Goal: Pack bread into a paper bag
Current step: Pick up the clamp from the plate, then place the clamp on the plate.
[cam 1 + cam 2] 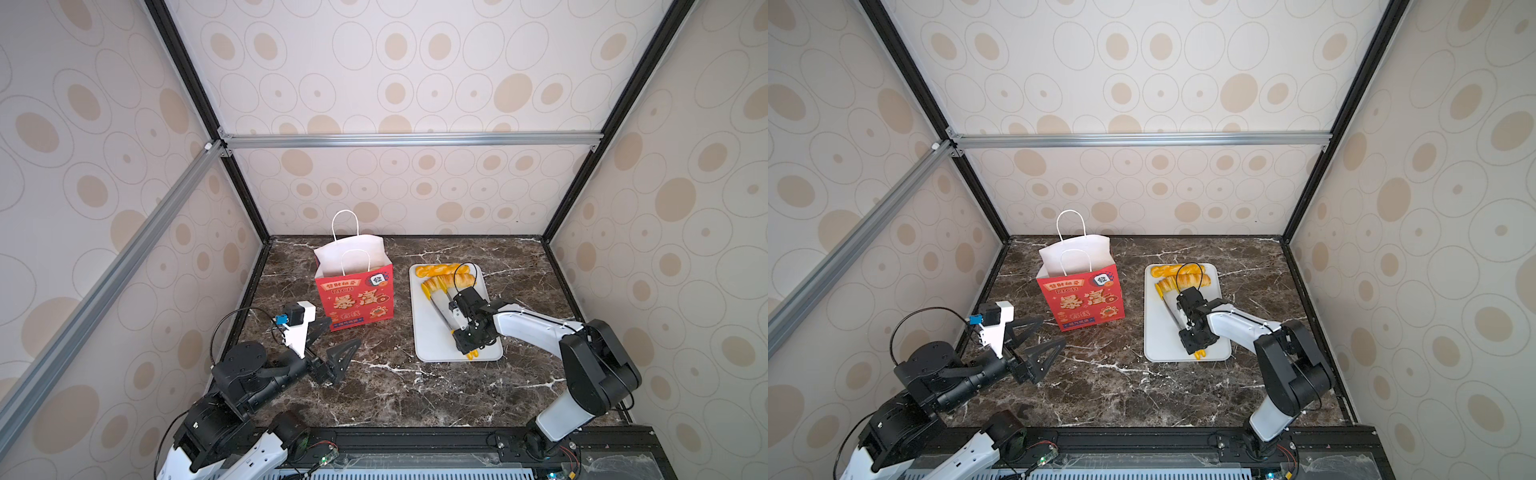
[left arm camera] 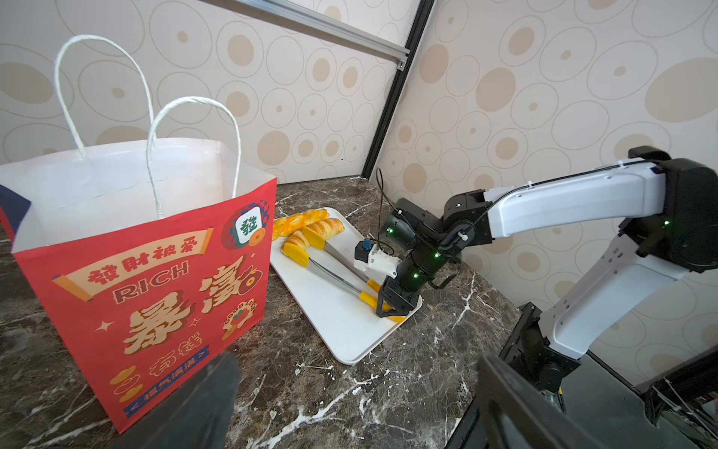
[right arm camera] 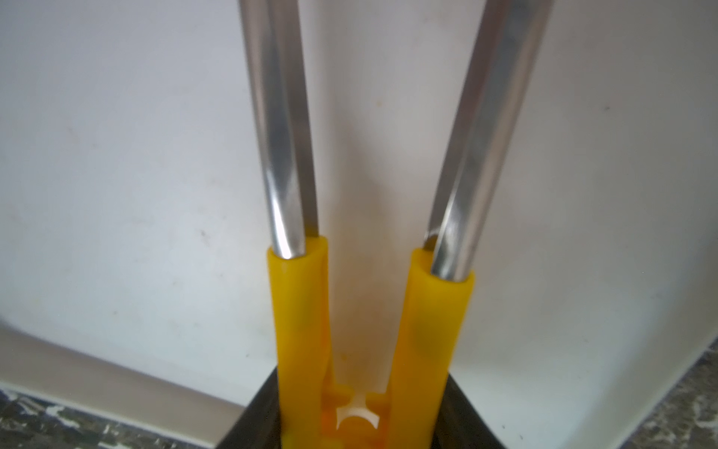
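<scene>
Broadly, the dark marble tabletop [image 1: 395,395] carries two things: the paper bag [image 1: 357,299] toward its far edge, left of centre, and a white tray [image 1: 428,332] just to the bag's right. The bag stands upright with its mouth open upward, its handles raised and its printed red face turned to the near edge.

The right arm [image 1: 540,328] reaches in from the near right corner, its forearm low and nearly level over the tray's near right corner. The left arm [image 1: 249,374] is folded low by the left edge, its wrist aimed toward the bag.

The tray's long axis runs from near edge to far edge. Metal tongs [image 1: 439,309] lie along it, yellow tips toward the far end and yellow handles at the near end.

The bread [image 1: 440,276] is bunched at the tray's far end. Two pieces can be made out. The twisted stick lies crosswise along the far short edge, and a ridged piece lies beside it at the tong tips.

The right gripper [image 2: 390,309] points down at the tray's near end, its jaws pressed against the outer sides of the tong handles, the whole tong length away from the bread. The left gripper [image 1: 343,332] hangs spread wide near the bag's near left corner, holding nothing.
</scene>
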Available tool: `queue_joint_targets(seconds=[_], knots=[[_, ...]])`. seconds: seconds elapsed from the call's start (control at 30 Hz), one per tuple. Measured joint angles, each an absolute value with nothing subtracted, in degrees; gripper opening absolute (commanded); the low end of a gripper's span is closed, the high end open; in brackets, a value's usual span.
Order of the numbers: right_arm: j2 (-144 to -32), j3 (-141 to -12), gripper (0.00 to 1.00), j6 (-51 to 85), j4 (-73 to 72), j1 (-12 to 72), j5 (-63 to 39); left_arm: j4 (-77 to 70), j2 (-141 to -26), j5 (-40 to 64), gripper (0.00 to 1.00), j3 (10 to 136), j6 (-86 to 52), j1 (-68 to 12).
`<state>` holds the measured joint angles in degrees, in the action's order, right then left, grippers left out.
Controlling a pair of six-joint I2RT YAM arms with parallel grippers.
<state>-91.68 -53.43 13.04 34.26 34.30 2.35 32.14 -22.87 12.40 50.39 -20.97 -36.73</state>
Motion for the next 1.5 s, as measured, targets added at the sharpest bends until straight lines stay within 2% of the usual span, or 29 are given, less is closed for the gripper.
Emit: queue_joint_targets(seconds=[0.4, 0.77, 1.0, 1.23, 1.3, 1.5], knots=[[-77.4, -55.3, 0.46, 13.7, 41.3, 37.0, 0.9, 32.1, -22.9, 12.4, 0.98, 50.4, -21.0, -36.7], [-70.1, -56.2, 0.44, 14.0, 43.8, 37.2, 5.9, 32.1, -22.9, 12.4, 0.99, 50.4, -21.0, -36.7], [-58.6, -54.0, 0.44, 14.6, 42.1, 37.2, 6.9, 32.1, -22.9, 12.5, 0.99, 50.4, -21.0, -36.7], [-56.6, -53.3, 0.38, 15.2, 41.6, 37.2, 8.1, 32.1, -22.9, 12.5, 0.99, 50.4, -21.0, -36.7], [-54.5, -52.1, 0.31, 15.5, 40.9, 37.2, 7.8, 32.1, -22.9, 12.5, 0.99, 50.4, -21.0, -36.7], [-50.7, -51.9, 0.32, 15.6, 41.3, 37.2, 7.2, 32.1, -22.9, 12.5, 0.98, 50.4, -21.0, -36.7]])
